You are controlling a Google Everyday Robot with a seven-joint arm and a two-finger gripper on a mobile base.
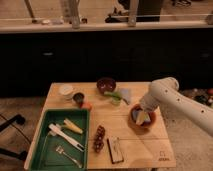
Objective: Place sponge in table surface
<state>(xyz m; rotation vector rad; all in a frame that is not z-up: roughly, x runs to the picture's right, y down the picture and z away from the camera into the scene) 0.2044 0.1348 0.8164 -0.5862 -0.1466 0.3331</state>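
Right side of desk (145, 147): claw (143, 117) down in orange bowl (150, 125) at blue sponge (135, 114), grip state can't tell.

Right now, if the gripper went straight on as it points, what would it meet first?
Likely the sponge in the orange bowl; the gripper points down just above it, though depth is unclear.

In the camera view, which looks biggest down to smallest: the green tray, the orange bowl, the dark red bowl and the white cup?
1. green tray
2. orange bowl, with the pincer right over it
3. dark red bowl: nearly the same, and farther back, so these two are unsure
4. white cup
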